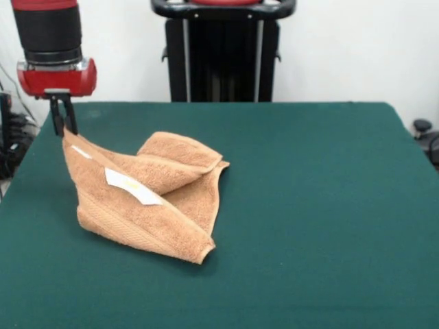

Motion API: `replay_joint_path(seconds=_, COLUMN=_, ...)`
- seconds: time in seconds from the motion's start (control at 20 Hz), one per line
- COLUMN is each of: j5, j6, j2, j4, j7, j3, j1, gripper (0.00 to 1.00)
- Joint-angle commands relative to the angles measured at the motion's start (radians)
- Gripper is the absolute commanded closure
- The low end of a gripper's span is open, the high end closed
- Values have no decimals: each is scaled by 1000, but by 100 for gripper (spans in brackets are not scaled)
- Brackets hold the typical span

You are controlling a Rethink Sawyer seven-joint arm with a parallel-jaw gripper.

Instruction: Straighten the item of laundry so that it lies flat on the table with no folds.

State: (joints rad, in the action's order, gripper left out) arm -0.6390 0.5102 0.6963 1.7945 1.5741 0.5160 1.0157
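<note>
Tabletop [329, 226]: dark green, bare along its front edge. Arm, red and black, descends over the far-left corner. Towel [147, 199]: orange-tan, left of centre, folded over itself, one corner lifted, seemingly to draw a fold open. Jaws [64, 125]: clenched on that raised corner. Label [132, 186]: white, facing up.

This looks like a robotics lab: a green felt table [309, 205] stands against a bare white wall [343, 48], a black pedestal [223, 55] rises behind the table, and probably cabling [14, 137] hangs off the table's left edge.
</note>
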Motion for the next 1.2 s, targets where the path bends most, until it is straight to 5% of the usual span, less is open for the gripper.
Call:
replay_joint_path(seconds=0.05, j5=-45, j6=140, j2=26, j4=-5, j7=-356, j3=151, j1=22, gripper=100)
replay_joint_path(seconds=1.2, j5=-40, j6=340, j2=33, j4=-171, j7=-560, j3=276, j1=108, gripper=100)
